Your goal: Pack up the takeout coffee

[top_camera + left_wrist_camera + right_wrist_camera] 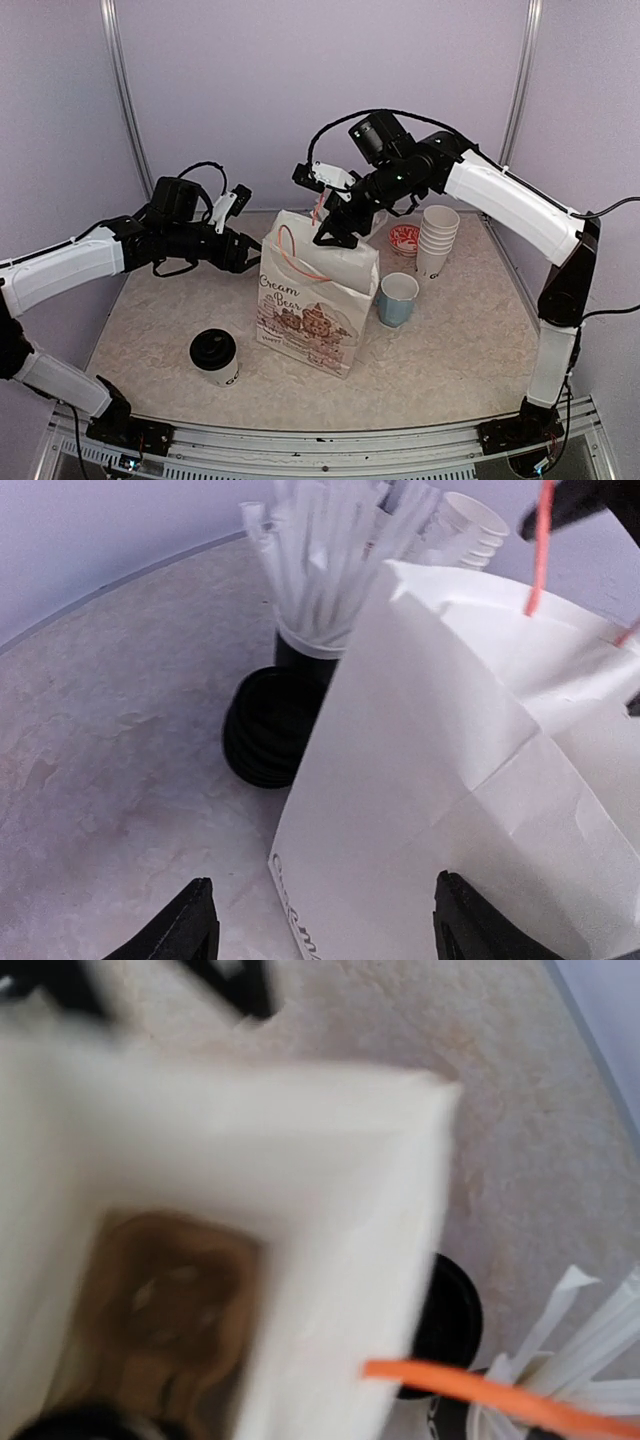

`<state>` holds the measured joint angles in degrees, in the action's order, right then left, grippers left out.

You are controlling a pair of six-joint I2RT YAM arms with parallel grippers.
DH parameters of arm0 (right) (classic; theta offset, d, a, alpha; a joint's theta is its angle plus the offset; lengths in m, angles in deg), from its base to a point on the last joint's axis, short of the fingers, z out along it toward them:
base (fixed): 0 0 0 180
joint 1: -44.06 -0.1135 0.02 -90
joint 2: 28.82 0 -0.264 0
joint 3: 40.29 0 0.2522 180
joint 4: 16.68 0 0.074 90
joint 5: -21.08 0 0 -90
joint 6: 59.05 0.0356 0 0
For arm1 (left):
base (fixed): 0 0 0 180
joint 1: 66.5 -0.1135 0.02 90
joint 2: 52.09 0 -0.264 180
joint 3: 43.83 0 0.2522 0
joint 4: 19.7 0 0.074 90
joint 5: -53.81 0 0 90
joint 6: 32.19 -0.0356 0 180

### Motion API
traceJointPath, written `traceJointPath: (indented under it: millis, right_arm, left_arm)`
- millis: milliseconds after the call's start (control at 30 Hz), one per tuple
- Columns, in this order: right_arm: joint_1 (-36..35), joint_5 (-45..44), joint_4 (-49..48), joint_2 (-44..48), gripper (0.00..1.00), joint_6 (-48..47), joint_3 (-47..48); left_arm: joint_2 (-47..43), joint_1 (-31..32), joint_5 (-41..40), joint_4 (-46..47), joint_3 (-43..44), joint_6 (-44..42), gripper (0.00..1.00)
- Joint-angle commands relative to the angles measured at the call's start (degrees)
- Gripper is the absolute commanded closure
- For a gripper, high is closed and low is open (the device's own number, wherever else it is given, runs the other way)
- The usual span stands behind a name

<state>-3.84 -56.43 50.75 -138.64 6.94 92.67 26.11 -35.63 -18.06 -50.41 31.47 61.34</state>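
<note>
One takeout coffee cup (214,357), white with a black lid, stands on the table at the front left of the white "Cream Bear" paper bag (315,300). The second lidded cup is not in view. My right gripper (325,215) is over the bag's open top, part open by its raised orange handle (318,208). The handle also shows in the left wrist view (540,550) and the right wrist view (480,1390). The blurred right wrist view looks down into the bag (200,1160), its fingers hidden. My left gripper (330,925) is open against the bag's left side (450,780).
A light-blue cup (397,299) stands right of the bag. A stack of plain white cups (437,240) and a red-patterned item (404,240) sit behind it. A stack of black lids (270,725) and a black holder of wrapped straws (330,560) stand behind the bag.
</note>
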Motion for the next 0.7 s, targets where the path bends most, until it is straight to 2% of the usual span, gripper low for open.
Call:
traceJointPath:
  millis: [0, 200, 333, 500, 567, 667]
  right_arm:
    - [-0.19, -1.34, -0.68, 4.32, 0.36, -0.91, -1.63]
    - [0.33, 0.82, -0.78, 8.33, 0.37, -2.30, -6.65]
    - [0.35, 2.01, -0.54, 10.45, 0.37, -3.23, -8.74]
    - [0.43, 1.74, -0.42, 11.82, 0.33, -4.22, -10.36]
    - [0.65, 2.12, -0.24, 12.48, 0.26, -4.82, -10.62]
    - [1.32, 3.13, -0.03, 13.34, 0.17, -5.35, -10.91]
  left_arm:
    - [-3.03, 6.27, 1.46, 1.02, -3.07, -0.11, 0.28]
    - [-4.82, 14.15, -1.32, -0.92, -4.06, 1.62, 0.28]
    - [-5.93, 15.87, -6.09, -4.03, -3.68, 3.67, 0.28]
    - [-8.01, 16.19, -16.86, -17.25, 2.27, 11.43, 0.27]
    - [-8.29, 17.52, -23.68, -24.73, 4.82, 15.94, 0.27]
    - [-9.20, 20.64, -28.38, -35.31, 7.30, 22.48, 0.26]
